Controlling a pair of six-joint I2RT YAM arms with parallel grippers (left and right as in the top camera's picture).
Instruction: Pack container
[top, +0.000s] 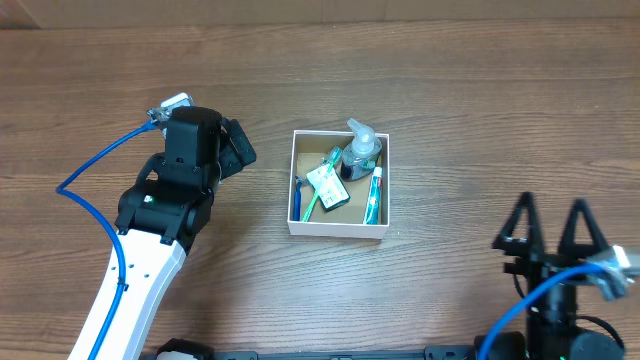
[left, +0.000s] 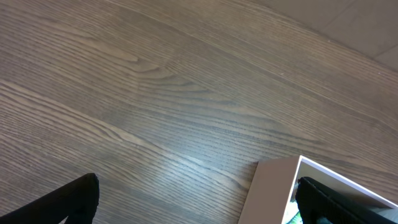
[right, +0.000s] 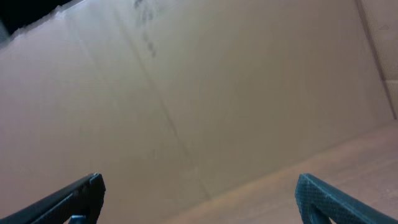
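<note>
Tabletop (top: 470, 90): brown wood grain right across the overhead view. The left wrist camera sees it up close, the right wrist camera only as a strip at lower right.
Left arm (top: 140, 260): white link and black wrist, reaching in from the lower left and angled towards the box.
Tan surface (right: 205, 93): the other two cameras show it only at an edge, the right wrist camera shows it plain and blurred, filling nearly the whole view.
Container (top: 335, 229): square, white-walled and open-topped, sitting flat near the middle of the tabletop. Overhead shows all of it; the left wrist view catches just one corner (left: 273, 186); the right wrist view shows none of it.
Right tool (top: 550, 222): down at the lower right, well away from the box, with its fingers spread wide and nothing between them (right: 199, 183).
Left tool (top: 236, 150): just left of the box and not touching it. The wrist view shows its fingers parted and empty (left: 198, 190).
Pump bottle (top: 360, 152): clear, inside the box at the far right corner.
Tube (top: 374, 195): along the right wall, inside.
Packet (top: 326, 184): green and white, in the middle of the box.
Toothbrush (top: 310, 207): green, lying diagonally beside the packet. These contents are clear from overhead alone.
</note>
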